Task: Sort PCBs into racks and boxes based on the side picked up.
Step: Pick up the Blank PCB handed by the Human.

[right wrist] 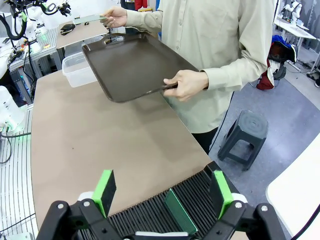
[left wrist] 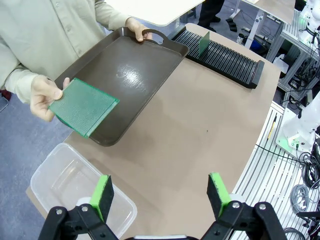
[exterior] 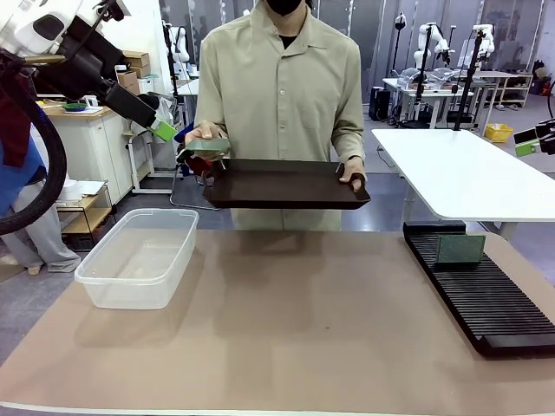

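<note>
A person at the far side holds a dark brown tray point(exterior: 286, 186) level above the table. One hand pinches a green PCB point(exterior: 204, 146) at the tray's corner; this PCB point(left wrist: 82, 106) lies flat over the tray's edge and appears again far off point(right wrist: 90, 19). A second PCB point(exterior: 460, 249) stands upright in the black rack point(exterior: 486, 295) at the right. My left gripper point(exterior: 161, 128) hangs open, high at the left, above the clear box point(exterior: 139, 256) and short of the held board. My right gripper point(right wrist: 162, 185) is open above the rack point(right wrist: 150, 210) and its standing PCB point(right wrist: 179, 212).
The tan table mat point(exterior: 295, 321) lies between box and rack. The tray point(left wrist: 125, 75) is bare inside. A white table point(exterior: 460, 169) stands behind the rack. My left gripper point(left wrist: 160, 187) looks down over the box point(left wrist: 75, 185) and the table's near corner.
</note>
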Tool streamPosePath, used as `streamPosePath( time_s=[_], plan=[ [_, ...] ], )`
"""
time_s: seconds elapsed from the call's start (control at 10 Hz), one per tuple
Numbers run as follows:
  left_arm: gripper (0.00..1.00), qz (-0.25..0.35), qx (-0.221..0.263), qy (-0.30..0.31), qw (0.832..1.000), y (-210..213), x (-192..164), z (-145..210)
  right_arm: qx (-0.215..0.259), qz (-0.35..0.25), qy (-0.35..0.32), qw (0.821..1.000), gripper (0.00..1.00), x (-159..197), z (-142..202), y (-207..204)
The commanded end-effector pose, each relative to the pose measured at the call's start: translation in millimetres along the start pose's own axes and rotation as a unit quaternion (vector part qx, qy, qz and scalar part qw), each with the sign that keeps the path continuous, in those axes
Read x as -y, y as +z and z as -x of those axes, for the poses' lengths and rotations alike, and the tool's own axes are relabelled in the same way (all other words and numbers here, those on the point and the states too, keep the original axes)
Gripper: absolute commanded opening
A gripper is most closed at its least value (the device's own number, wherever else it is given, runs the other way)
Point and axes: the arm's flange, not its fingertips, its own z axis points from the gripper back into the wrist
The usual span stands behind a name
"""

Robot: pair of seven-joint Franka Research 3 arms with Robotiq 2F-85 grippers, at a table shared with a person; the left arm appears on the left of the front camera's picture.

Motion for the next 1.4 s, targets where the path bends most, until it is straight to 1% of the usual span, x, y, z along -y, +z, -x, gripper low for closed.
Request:
streamPosePath(
  time_s=[0.0,0.4,0.5,0.6,0.7,0.8,0.9,1.1,1.3],
  plan=[
    [1.0,0.005,0.002,0.0,1.0,-0.3,-0.9,1.1,-0.001,0.004,-0.001,1.0,1.0,0.7,0.1,-0.4],
    [1.0,0.0,0.0,0.0,1.0,0.0,0.0,0.0,-0.001,0.004,-0.001,1.0,1.0,0.7,0.1,-0.4],
    [1.0,0.033,0.0,0.038,0.999,0.5,-10.2,-2.5,-0.001,0.004,-0.001,1.0,1.0,0.7,0.1,-0.4],
    [1.0,0.077,0.008,0.102,0.992,2.8,-22.2,-4.5,-0.001,0.004,-0.001,1.0,1.0,0.7,0.1,-0.4],
    [1.0,0.103,0.003,0.157,0.982,3.9,-29.4,-3.9,-0.001,0.004,-0.001,1.0,1.0,0.7,0.1,-0.4],
    [1.0,0.106,-0.003,0.198,0.974,4.6,-36.4,-3.6,-0.001,0.004,-0.001,1.0,1.0,0.7,0.1,-0.4],
    [1.0,0.133,0.003,0.235,0.963,3.8,-48.0,-2.0,-0.001,0.004,-0.001,1.0,1.0,0.7,0.1,-0.4],
    [1.0,0.178,-0.034,0.312,0.933,-10.4,-81.6,7.4,-0.001,0.004,-0.001,1.0,1.0,0.7,0.1,-0.4],
    [1.0,0.206,-0.048,0.347,0.914,-34.3,-105.2,16.2,-0.001,0.004,-0.001,1.0,1.0,0.7,0.1,-0.4]
  ],
)
